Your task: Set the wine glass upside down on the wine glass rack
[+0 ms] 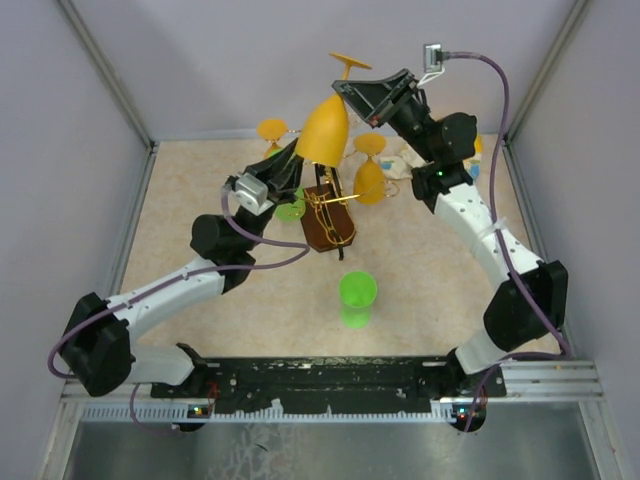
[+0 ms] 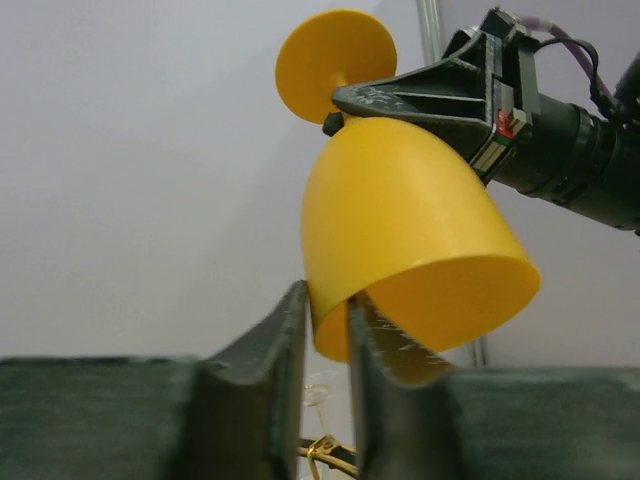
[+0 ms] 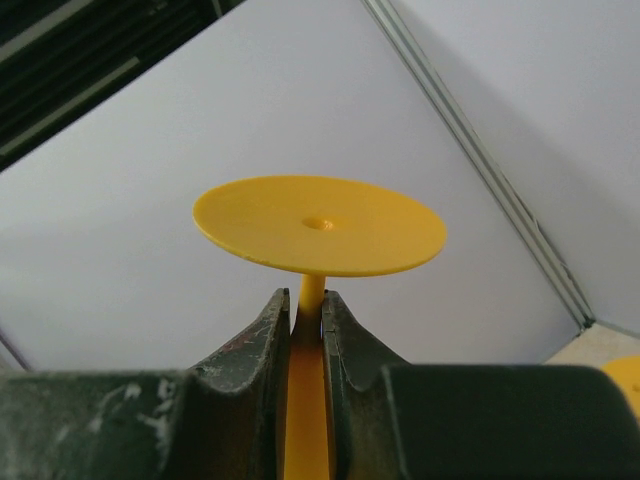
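Note:
A yellow wine glass (image 1: 322,130) hangs upside down in the air, foot (image 1: 350,62) up and tilted, above the wine glass rack (image 1: 328,215), a gold wire stand on a dark brown base. My right gripper (image 1: 352,96) is shut on its stem (image 3: 311,300), just under the foot (image 3: 318,225). My left gripper (image 1: 300,160) is opening at the rim of the bowl (image 2: 400,230), one finger (image 2: 285,340) outside and the other inside. A bit of the gold wire (image 2: 325,455) shows below my left fingers.
A second yellow glass (image 1: 370,180) hangs upside down at the rack's right side, and a third yellow foot (image 1: 272,130) shows behind my left arm. A green cup (image 1: 357,298) stands in front of the rack. A green item (image 1: 291,208) lies left of the base.

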### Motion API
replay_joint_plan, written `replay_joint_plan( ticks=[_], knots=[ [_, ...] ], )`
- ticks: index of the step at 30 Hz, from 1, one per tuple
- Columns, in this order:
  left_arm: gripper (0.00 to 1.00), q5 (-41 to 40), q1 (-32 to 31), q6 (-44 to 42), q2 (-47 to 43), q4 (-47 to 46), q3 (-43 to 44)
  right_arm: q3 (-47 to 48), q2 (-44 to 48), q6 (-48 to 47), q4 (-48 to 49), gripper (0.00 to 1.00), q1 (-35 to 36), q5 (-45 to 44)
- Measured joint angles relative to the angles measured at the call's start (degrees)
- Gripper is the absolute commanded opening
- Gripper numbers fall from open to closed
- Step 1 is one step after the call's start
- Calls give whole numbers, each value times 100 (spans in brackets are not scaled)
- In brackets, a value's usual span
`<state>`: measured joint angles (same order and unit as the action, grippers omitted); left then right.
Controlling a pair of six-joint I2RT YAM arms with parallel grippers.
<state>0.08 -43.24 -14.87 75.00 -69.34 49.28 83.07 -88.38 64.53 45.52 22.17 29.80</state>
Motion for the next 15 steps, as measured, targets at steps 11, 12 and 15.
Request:
replay_joint_plan(
  ticks=[11,12,15],
  knots=[
    [71,431,-15,-122,-343,627,-494,0,295,-1926,-1810,0,136,-461],
    [72,481,-15,-129,-411,734,-518,2,369,-2153,-1974,0,136,-551],
    [72,579,-17,-116,-614,1029,-538,133,527,-2752,-2406,0,136,-822]
  ],
)
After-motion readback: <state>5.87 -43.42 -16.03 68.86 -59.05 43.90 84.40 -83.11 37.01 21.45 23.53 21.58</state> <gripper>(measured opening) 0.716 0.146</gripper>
